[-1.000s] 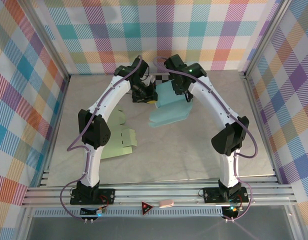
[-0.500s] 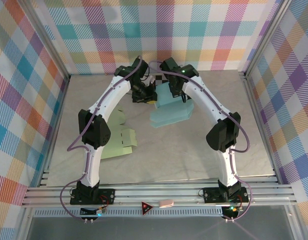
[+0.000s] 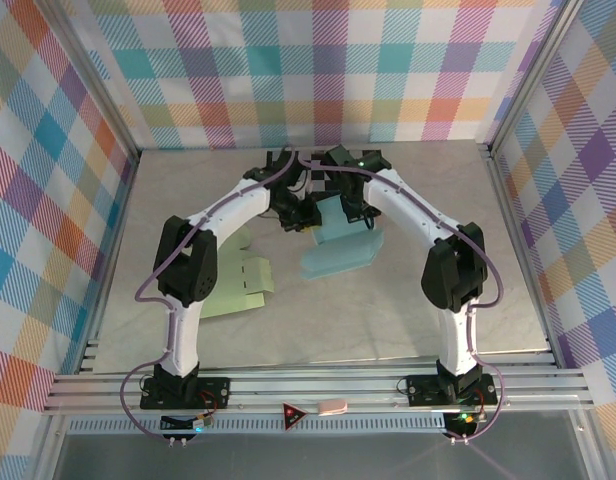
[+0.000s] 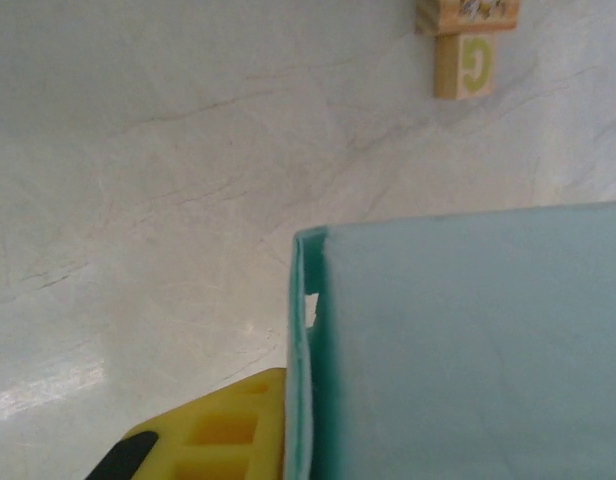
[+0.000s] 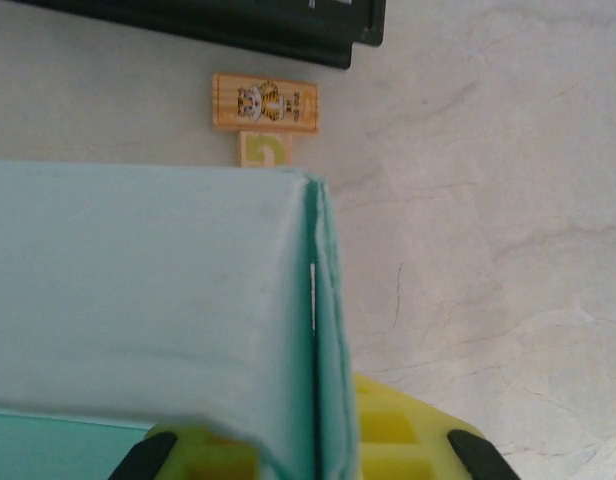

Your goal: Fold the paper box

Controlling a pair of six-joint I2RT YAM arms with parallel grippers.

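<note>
The table [image 3: 408, 300] was the biggest thing. Both arms reached far out over it and bent in toward each other, so their tips almost met. The left arm [image 3: 223, 215] curved in from one side and the right arm [image 3: 418, 210] from the other.

The box [image 3: 338, 245] was blue-green paper. It sat right at the jaws, and most of it hung above the table on the side of the jaws nearer the arm bases. One wall of it stood up, and this wall ran straight across from one pair of jaws to the other. Each arm was at its own end of the wall, so neither looked nearer. The next fold likely depended on that: the wall sat between the two grips.

The right gripper [image 5: 308, 450] was pinched tight on the wall's corner, with a yellow pad [image 5: 408, 440] on each side of the paper. The left gripper [image 3: 296, 213] was at the other corner. One yellow finger [image 4: 223, 430] touched the doubled edge there, but the paper hid the second finger, so whether those jaws were pinching could not be told.

A green sheet [image 3: 233, 285] lay flat, well away from both jaws, by the left arm.

Two small wooden blocks [image 5: 265, 103] sat just past the wall, on the far side of the jaws.
</note>
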